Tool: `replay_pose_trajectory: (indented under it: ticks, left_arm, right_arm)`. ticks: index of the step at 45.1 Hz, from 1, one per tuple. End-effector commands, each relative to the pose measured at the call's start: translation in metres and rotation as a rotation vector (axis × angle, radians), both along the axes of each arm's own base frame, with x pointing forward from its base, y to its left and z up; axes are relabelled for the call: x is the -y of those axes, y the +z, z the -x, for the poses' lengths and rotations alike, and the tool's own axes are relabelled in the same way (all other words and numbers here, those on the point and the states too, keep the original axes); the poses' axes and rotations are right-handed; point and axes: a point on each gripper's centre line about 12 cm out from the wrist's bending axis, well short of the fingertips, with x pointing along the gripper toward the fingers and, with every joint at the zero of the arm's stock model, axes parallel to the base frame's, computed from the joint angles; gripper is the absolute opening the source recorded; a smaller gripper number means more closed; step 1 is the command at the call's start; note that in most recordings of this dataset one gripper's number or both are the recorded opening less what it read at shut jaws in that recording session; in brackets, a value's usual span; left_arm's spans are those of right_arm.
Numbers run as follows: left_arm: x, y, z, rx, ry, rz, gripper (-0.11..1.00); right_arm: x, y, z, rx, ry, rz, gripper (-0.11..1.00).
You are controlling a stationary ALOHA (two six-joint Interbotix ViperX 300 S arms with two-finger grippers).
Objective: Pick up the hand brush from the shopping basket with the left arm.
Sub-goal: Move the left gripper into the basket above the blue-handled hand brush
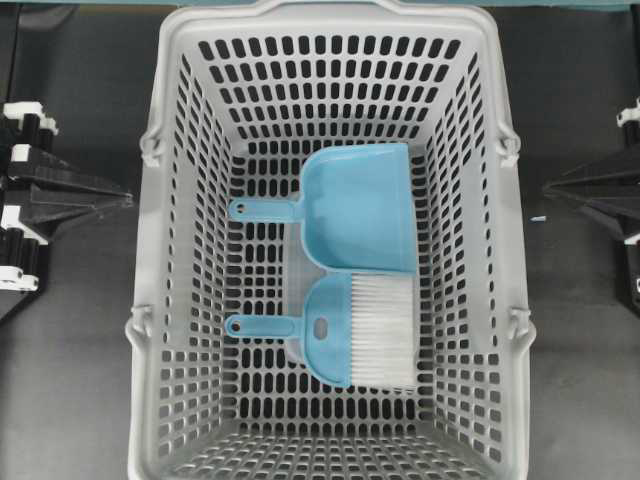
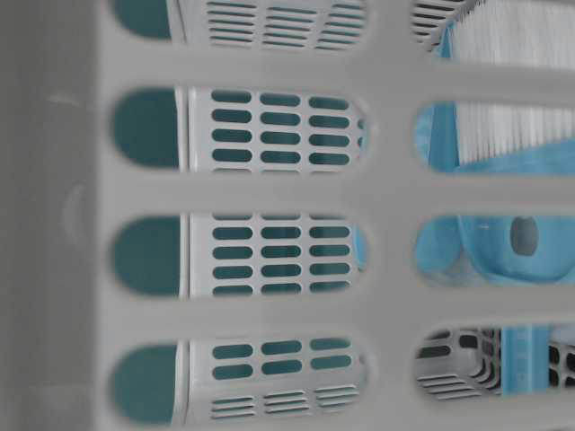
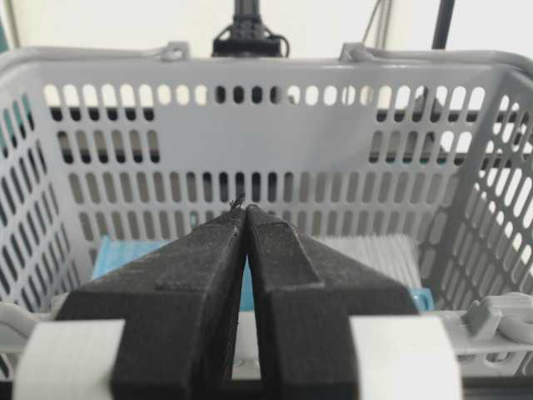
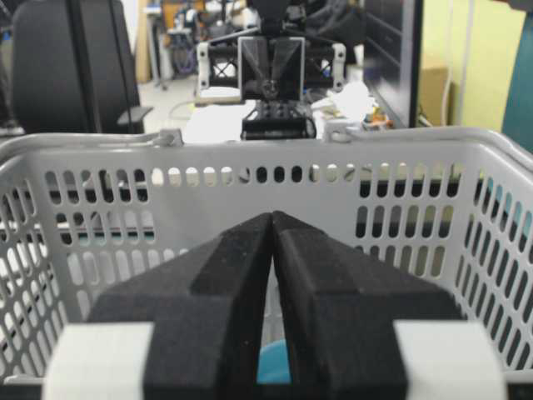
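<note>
Overhead: left tool parked outside the slotted grey shopping basket, clenched, empty. Hand brush lies on the basket floor, beside a dustpan.
Left wrist: jaws meet; white bristles beyond.
Right wrist: right tool clenched.

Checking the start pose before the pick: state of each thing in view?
hand brush: flat on the basket floor, bristles toward the overhead view's right, handle toward its left, untouched.
dustpan: flat on the floor, just beyond the brush, edges appear to meet.
shopping basket: upright on the table, holding both.
left gripper: shut, empty, outside the basket wall.
right gripper: shut, empty, outside the opposite wall.
</note>
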Motion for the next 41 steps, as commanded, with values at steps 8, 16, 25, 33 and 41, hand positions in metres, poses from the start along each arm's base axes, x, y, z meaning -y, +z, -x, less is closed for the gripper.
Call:
replay_pose_trajectory:
  ticks: [8, 16, 25, 33, 41]
  left_arm:
    - [0.007, 0.044, -0.012, -0.177, -0.032, 0.010, 0.00]
    - [0.020, 0.069, -0.035, -0.417, -0.070, -0.004, 0.00]
    - [0.024, 0.088, -0.071, -0.651, -0.063, -0.020, 0.00]
    - [0.029, 0.086, -0.105, -0.818, -0.060, -0.033, 0.00]
    - [0.032, 0.076, -0.129, -0.926, -0.054, -0.039, 0.00]
  right_arm:
    - [0.000, 0.002, -0.002, -0.029, 0.002, -0.030, 0.00]
    - [0.000, 0.000, -0.002, -0.061, 0.002, -0.038, 0.00]
    - [0.000, 0.001, -0.003, -0.081, 0.001, -0.037, 0.00]
    - [0.000, -0.004, -0.003, -0.126, 0.001, -0.040, 0.00]
    - [0.000, -0.004, -0.003, -0.132, 0.001, -0.040, 0.02]
